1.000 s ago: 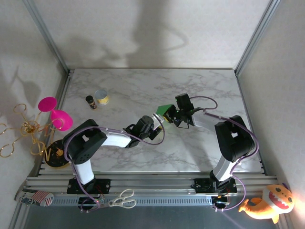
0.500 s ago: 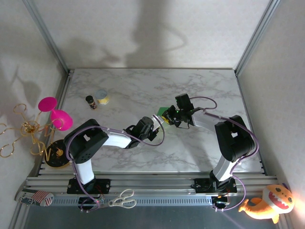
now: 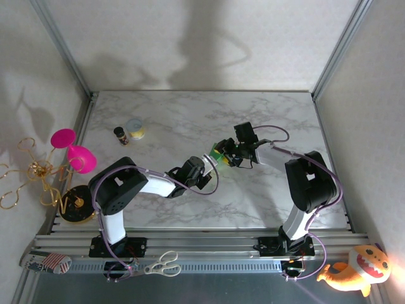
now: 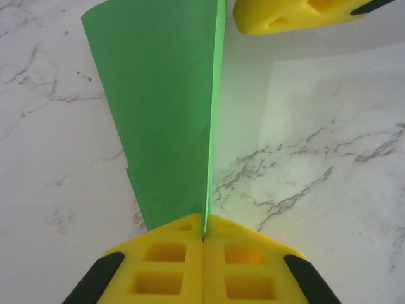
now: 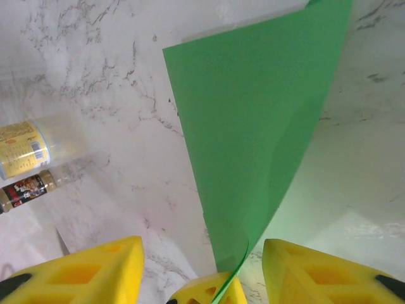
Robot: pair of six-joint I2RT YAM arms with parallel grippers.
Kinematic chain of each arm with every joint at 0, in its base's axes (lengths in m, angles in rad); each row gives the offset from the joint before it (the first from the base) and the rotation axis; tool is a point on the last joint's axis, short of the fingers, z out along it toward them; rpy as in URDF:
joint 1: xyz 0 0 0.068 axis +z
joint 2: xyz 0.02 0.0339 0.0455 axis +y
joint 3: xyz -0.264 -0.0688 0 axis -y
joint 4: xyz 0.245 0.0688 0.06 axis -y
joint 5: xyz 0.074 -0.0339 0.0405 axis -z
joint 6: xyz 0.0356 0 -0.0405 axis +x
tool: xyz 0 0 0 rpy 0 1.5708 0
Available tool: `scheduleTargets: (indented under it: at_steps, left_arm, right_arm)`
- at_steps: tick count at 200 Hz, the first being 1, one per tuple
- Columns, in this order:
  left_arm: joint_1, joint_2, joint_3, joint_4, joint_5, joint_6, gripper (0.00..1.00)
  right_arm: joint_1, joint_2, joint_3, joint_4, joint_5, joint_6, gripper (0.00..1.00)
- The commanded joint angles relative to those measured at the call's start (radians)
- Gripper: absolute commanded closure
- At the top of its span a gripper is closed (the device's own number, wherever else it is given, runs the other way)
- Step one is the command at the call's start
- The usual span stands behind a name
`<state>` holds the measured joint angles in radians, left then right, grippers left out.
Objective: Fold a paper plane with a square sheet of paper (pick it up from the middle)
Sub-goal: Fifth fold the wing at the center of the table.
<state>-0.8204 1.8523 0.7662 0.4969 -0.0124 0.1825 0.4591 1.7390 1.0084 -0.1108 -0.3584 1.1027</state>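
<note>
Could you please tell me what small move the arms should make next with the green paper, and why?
Probably the right gripper should draw back clear of the green paper. Its fingers stand apart on either side of the sheet without gripping it, while the left gripper is shut on the paper's near end, so the left alone seems to carry it.

The left gripper (image 4: pixel 204 231) and the right gripper (image 5: pixel 202 253) make two, with one green sheet of paper (image 4: pixel 158 107) between them. Left of them stand two small containers, one yellow-labelled jar (image 3: pixel 135 129) and one dark bottle (image 3: pixel 120 135); one pair of scissors (image 3: pixel 161 264) lies in front of them
</note>
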Motion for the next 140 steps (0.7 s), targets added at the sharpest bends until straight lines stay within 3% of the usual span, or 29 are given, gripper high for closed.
scheduleTargets:
  at_steps: [1,55,102,140]
  left_arm:
    - [0.013,0.011,0.002,-0.007,0.052,-0.037,0.97]
    - [0.049,0.002,0.018,-0.036,0.147,-0.118,1.00]
    - [0.086,-0.001,0.017,-0.029,0.236,-0.221,0.99]
    - [0.120,0.001,0.012,-0.019,0.290,-0.301,0.98]
  right_arm:
    - [-0.010,-0.004,0.024,-0.038,0.031,-0.033,0.45]
    - [-0.020,-0.019,0.031,-0.045,0.065,-0.101,0.42]
    - [-0.040,-0.079,-0.002,-0.010,0.131,-0.243,0.38]
    - [-0.048,-0.102,-0.052,0.034,0.112,-0.349,0.37]
